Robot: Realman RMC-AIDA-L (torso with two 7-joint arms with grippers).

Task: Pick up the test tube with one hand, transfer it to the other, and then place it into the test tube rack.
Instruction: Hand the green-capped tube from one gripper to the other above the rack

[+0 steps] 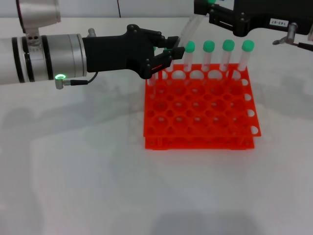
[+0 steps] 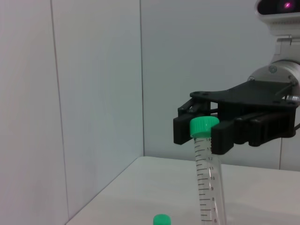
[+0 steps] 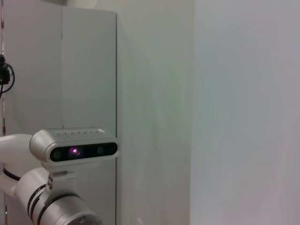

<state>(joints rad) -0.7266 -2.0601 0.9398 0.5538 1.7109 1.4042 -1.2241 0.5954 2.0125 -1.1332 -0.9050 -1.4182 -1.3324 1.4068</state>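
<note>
Right black two-finger gripper with white label sticker (image 2: 206, 131), above the far edge of the bright orange-red square plastic rack (image 1: 200, 110), is clamped on the green cap end of the slim clear plastic test tube (image 2: 208, 178). Tube hangs near upright, long axis slightly tilted, lower end toward the rack's far row beside six seated green-capped tubes (image 1: 228, 56). Left unlabelled black gripper (image 1: 168, 53) sits at the rack's far-left corner, right at the tube's lower part; whether it grips cannot be told. Judgement: handover stage, right arm nearer
</note>
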